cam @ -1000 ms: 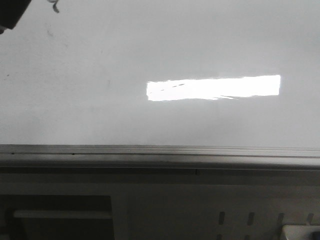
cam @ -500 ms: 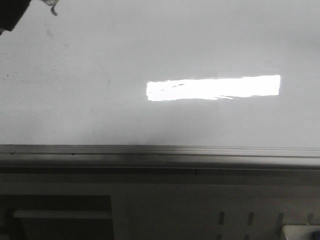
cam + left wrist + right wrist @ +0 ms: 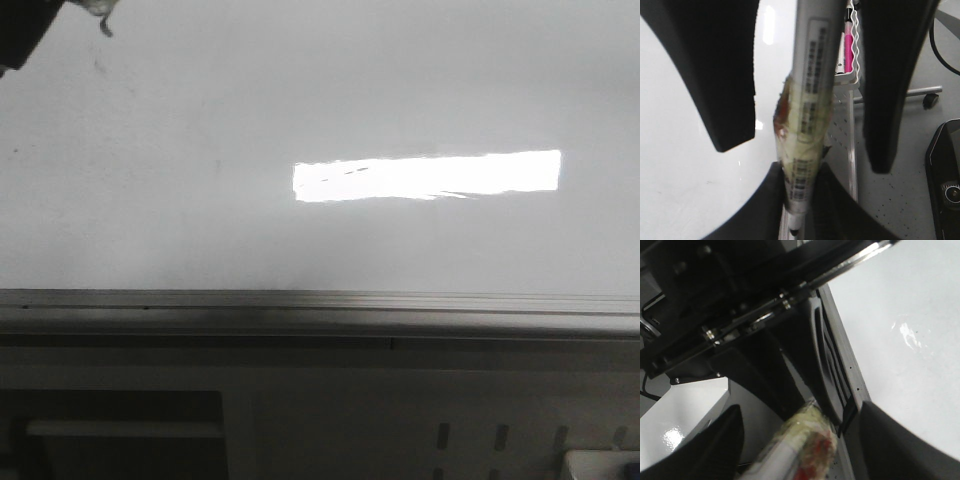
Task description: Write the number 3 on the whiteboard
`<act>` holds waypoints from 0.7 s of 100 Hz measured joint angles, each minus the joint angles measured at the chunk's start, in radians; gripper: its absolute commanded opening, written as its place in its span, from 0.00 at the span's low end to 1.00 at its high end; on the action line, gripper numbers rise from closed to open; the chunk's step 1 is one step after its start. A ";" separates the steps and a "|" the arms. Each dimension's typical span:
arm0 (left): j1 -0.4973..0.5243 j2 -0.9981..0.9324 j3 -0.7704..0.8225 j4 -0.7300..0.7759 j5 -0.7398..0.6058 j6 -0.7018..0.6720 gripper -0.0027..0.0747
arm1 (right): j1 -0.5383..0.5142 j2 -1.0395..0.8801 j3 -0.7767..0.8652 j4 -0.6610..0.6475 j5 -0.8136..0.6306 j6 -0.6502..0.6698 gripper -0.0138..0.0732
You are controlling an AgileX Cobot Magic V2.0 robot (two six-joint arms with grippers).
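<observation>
The whiteboard [image 3: 200, 150] lies beneath both hands. The left hand [image 3: 800, 200] is clamped on a taped grey marker pen [image 3: 807, 115]; the number 3 is not visible near it. The right hand [image 3: 800, 440] has fingers [image 3: 910, 440] spread apart around the same taped marker [image 3: 800, 450].

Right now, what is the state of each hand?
Left hand: closed on the taped marker pen.
Right hand: the same taped pen between its fingers; grip cannot be told.
</observation>
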 measured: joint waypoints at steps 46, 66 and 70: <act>0.000 0.002 0.002 -0.028 0.032 -0.053 0.01 | 0.002 0.004 -0.002 -0.027 0.015 -0.012 0.08; 0.000 0.002 0.006 -0.051 0.011 -0.066 0.41 | 0.002 0.003 -0.002 -0.030 0.022 -0.015 0.08; 0.000 -0.003 0.004 -0.065 -0.008 -0.068 0.54 | 0.001 0.003 -0.002 -0.030 0.019 -0.012 0.09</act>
